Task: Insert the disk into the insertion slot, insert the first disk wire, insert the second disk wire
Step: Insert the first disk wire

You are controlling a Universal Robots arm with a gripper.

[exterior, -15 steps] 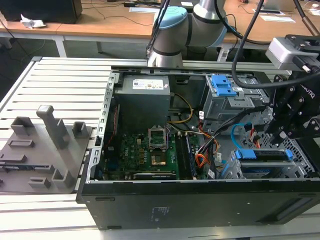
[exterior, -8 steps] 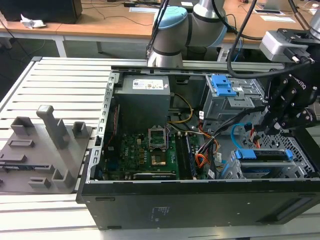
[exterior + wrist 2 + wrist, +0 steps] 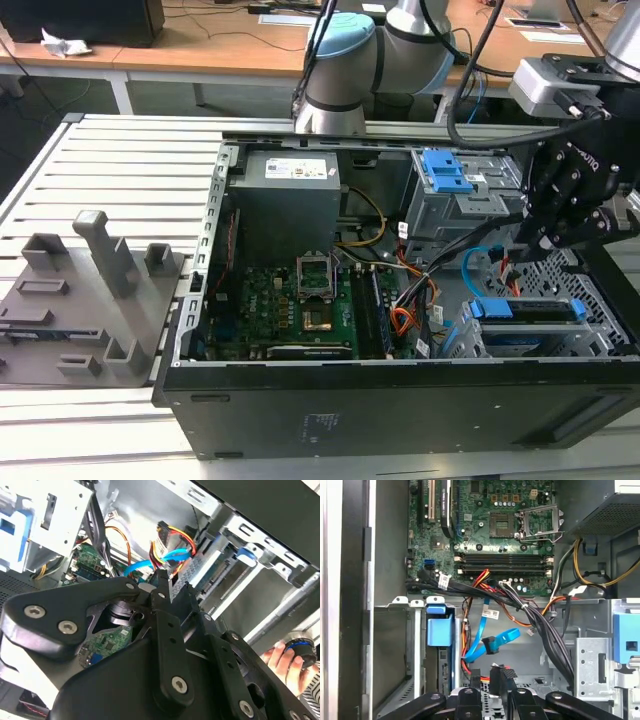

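Disk (image 3: 527, 309) in insertion slot (image 3: 600, 335), pincer (image 3: 545, 240) near it, motherboard (image 3: 300, 300) toward the exterior view's left

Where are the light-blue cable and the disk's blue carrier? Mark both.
Light-blue cable (image 3: 506, 637), first wrist view: on its flat looping stretch.
Disk (image 3: 440, 630), first wrist view: on its blue carrier's end face.

Bright even light — mild glare, soft shadows, close fg blurry.
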